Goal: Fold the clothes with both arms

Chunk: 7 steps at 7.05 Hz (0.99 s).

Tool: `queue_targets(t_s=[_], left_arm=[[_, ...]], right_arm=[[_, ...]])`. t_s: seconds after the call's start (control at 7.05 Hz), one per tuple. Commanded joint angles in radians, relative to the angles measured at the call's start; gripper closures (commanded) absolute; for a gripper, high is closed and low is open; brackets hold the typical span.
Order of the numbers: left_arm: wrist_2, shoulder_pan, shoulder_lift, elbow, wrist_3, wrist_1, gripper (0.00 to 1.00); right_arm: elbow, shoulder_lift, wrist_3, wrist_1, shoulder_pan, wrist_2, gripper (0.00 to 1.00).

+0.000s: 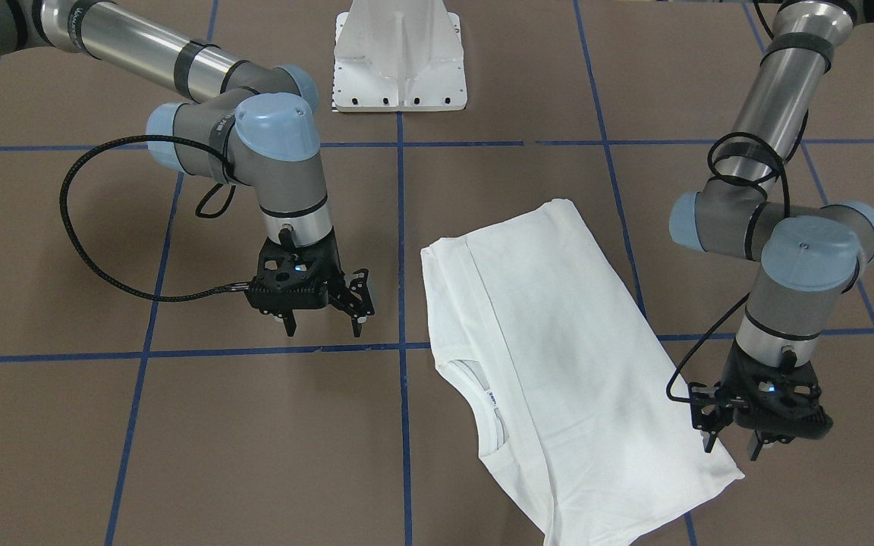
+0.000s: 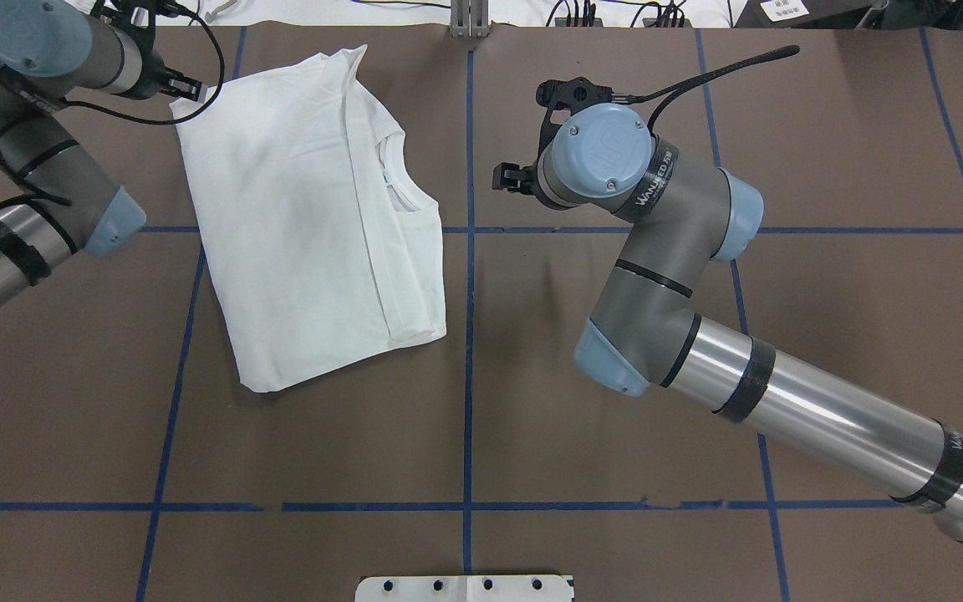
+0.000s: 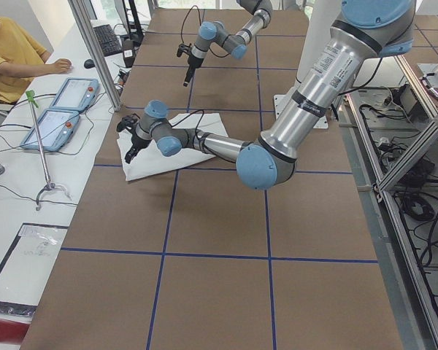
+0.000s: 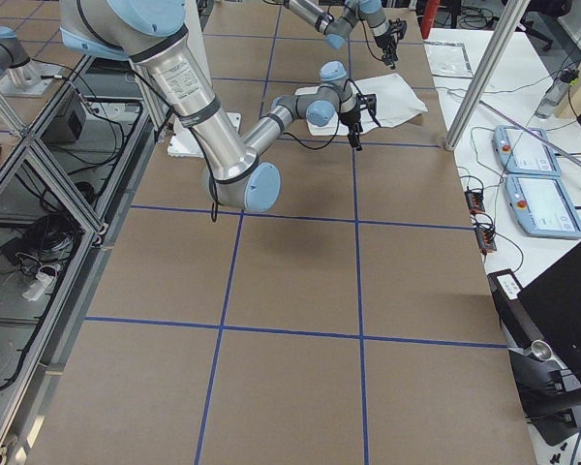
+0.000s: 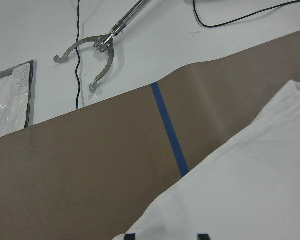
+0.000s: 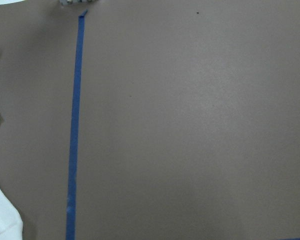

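The white T-shirt (image 1: 558,356) lies folded into a long rectangle on the brown table, its collar with a small tag (image 1: 492,396) showing at one edge. It also shows in the overhead view (image 2: 306,226). Printed text is visible on my right arm and on a bag's label. My left gripper (image 1: 733,446) is open and hovers at the shirt's far corner, seen from overhead (image 2: 185,88). In the left wrist view, two fingertips (image 5: 130,236) frame the shirt (image 5: 250,190). My right gripper (image 1: 325,324) is open and empty over bare table, a short way from the shirt, and is partly hidden under its wrist from overhead (image 2: 508,178).
The white pedestal base (image 1: 399,61) stands at the robot's side of the table. Blue tape lines (image 2: 469,376) grid the surface. Beyond the far edge are a metal grabber tool (image 5: 97,50), two teach pendants (image 3: 62,109) and a seated operator (image 3: 11,51).
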Motion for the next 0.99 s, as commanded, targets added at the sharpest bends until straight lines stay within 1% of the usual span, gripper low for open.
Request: queue_targets(t_s=[0.0,0.14,0.28,0.43,0.57,0.71,0.85], left_arm=[[-0.017,0.003,0.040,-0.059,-0.009,-0.012,0.00],[-0.019,0.004,0.041,-0.072,-0.012,-0.013,0.00],[-0.019,0.009,0.047,-0.079,-0.012,-0.013,0.00],[-0.019,0.012,0.057,-0.093,-0.014,-0.013,0.00],[-0.019,0.012,0.067,-0.102,-0.014,-0.013,0.00],[-0.019,0.013,0.067,-0.102,-0.014,-0.013,0.00],[-0.019,0.012,0.072,-0.101,-0.012,-0.013,0.00]], right_arm=[[-0.196,0.137,0.022,0.083,-0.038,-0.025,0.04],[-0.310,0.212,0.061,0.135,-0.062,-0.045,0.09],[-0.379,0.258,0.075,0.179,-0.093,-0.092,0.13],[-0.453,0.313,0.098,0.203,-0.107,-0.114,0.19],[-0.512,0.349,0.098,0.212,-0.113,-0.117,0.30],[-0.541,0.352,0.097,0.223,-0.122,-0.143,0.34],[-0.543,0.352,0.097,0.223,-0.124,-0.149,0.35]])
